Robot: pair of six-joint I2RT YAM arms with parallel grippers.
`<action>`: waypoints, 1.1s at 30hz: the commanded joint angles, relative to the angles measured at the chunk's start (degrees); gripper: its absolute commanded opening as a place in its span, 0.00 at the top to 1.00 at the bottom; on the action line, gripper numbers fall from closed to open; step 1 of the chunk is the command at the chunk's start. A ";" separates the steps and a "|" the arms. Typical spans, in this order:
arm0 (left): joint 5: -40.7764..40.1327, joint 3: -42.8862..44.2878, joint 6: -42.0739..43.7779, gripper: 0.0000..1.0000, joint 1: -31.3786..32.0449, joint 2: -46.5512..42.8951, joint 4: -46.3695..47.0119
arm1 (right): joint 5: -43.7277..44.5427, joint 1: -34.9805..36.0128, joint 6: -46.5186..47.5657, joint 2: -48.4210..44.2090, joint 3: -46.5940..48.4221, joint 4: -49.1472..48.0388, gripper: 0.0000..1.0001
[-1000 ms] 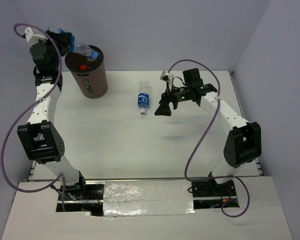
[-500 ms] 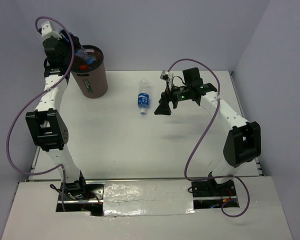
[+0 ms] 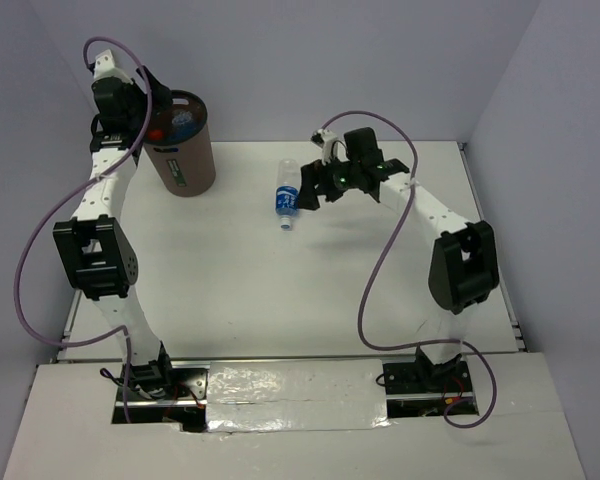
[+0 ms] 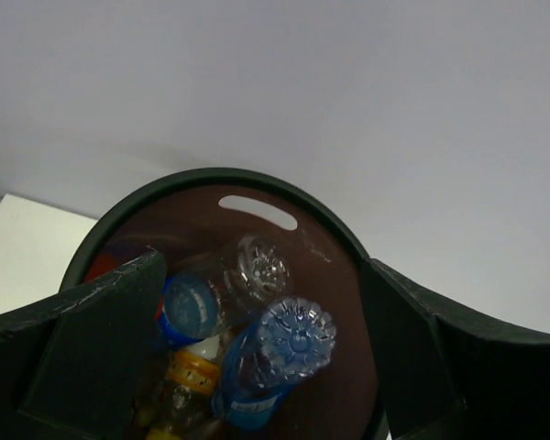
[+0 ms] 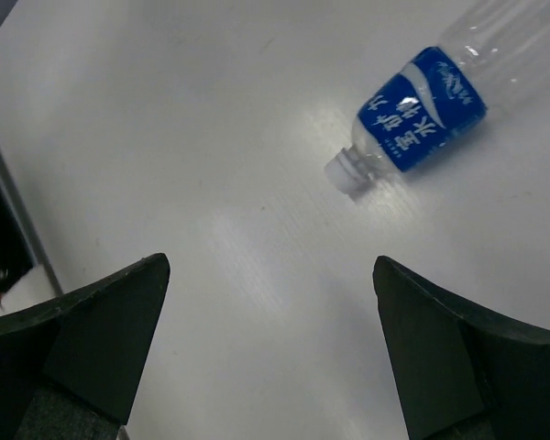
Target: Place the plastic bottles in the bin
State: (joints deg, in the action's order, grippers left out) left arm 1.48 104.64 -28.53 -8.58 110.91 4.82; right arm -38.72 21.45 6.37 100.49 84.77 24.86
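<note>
The bin (image 3: 187, 165) is a tall brown cylinder at the table's far left. My left gripper (image 3: 150, 104) hangs open over its left rim with nothing between its fingers. In the left wrist view, that gripper (image 4: 261, 264) looks down past the dark rim (image 4: 211, 174) onto several plastic bottles: a blue-labelled one bottom-up (image 4: 289, 339), another clear one (image 4: 258, 266) and one with a yellow cap (image 4: 194, 371). One blue-labelled bottle (image 3: 288, 197) lies on the table. My right gripper (image 3: 308, 192) is open just to its right. The bottle (image 5: 422, 110) lies ahead of the open fingers (image 5: 270, 266), untouched.
The white table (image 3: 280, 290) ends at grey walls behind and on the right. The bin stands close to the back left corner. Purple cables (image 3: 25, 250) loop off both arms.
My left gripper moved over the bin and opened, and the bottle it held now lies inside. The right arm swung left toward the bottle on the table.
</note>
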 commanded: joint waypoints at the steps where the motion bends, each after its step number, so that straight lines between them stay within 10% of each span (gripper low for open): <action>1: -1.21 1.97 1.38 0.01 0.05 -5.44 0.11 | 13.65 2.10 -15.40 5.05 6.18 -5.45 0.00; 15: -1.12 -31.50 -3.36 0.01 -0.04 -39.61 1.26 | 41.24 8.52 -27.37 32.57 36.33 9.13 0.00; 25: 8.98 -51.96 -16.51 0.01 -0.39 -56.68 -10.27 | 43.56 8.87 -28.08 38.90 37.48 7.83 0.01; 33: 12.77 -61.84 -27.53 0.01 5.23 -56.86 -2.74 | 38.98 8.78 -26.76 37.77 32.74 5.90 0.31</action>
State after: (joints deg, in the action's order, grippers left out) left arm 11.46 42.50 -50.63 -6.48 54.30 -4.49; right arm 1.48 30.22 -20.80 139.28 118.52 31.99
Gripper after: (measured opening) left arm 0.994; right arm 0.729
